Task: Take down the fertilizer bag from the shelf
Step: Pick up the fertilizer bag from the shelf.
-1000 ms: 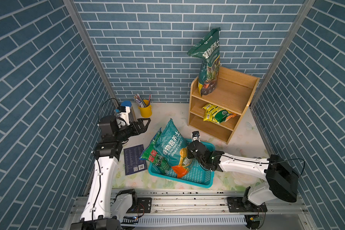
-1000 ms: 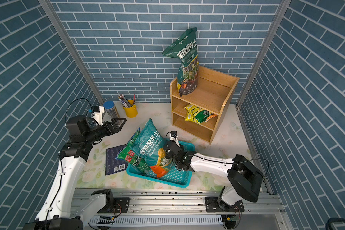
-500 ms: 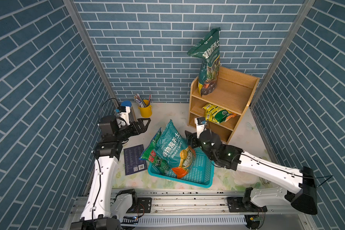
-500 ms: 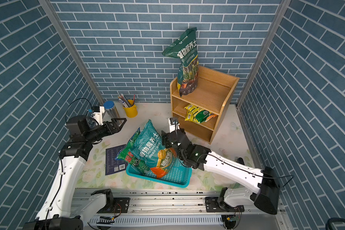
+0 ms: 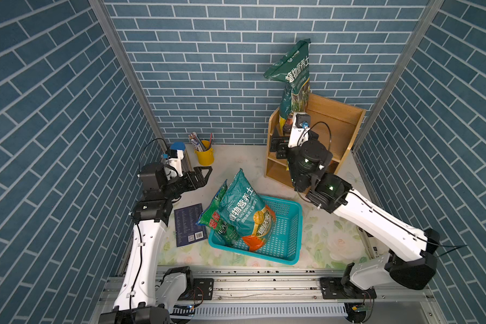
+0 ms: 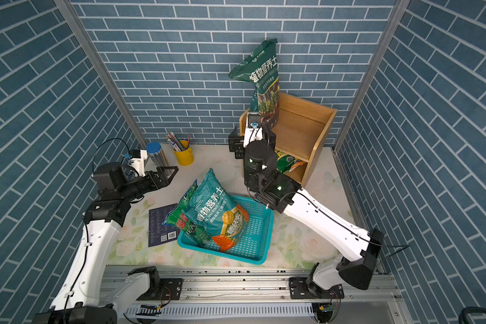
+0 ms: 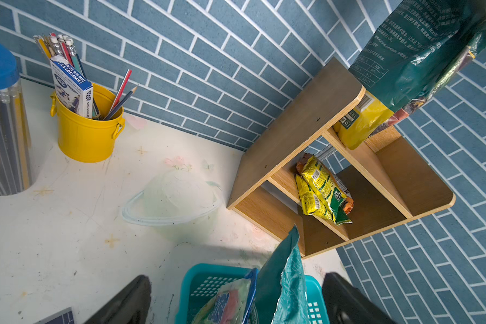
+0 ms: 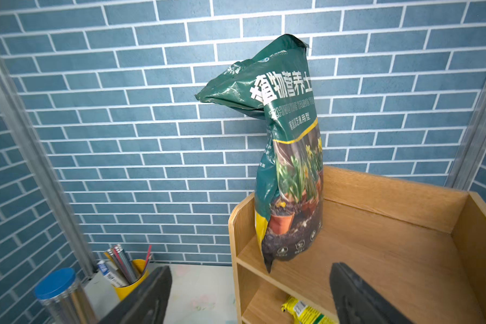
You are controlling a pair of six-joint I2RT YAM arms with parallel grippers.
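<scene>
Shelf point(image 8: 390, 193) top tier free beside fertilizer bag point(image 8: 289, 168); side panel point(image 8: 240, 221) flanks bag.

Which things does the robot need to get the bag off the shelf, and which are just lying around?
For the job: shelf, tall green bag on its top tier, open right gripper facing it, probably the basket.

Just lying about: yellow pencil cup, blue-lidded jar, dark book.

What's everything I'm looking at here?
fertilizer bag: one, dark green, shelf's top tier
shelf: one, light wood, far right corner
packets: count unclear, yellow-green, middle tier
basket: one, turquoise, table centre
bags: two, teal and green, in basket
booklet: one, dark blue, beside basket
bucket: one, yellow, holding pencils
jar: one, blue-lidded, beside bucket
left gripper: one, black, open
right gripper: one, black, open, facing fertilizer bag
</scene>
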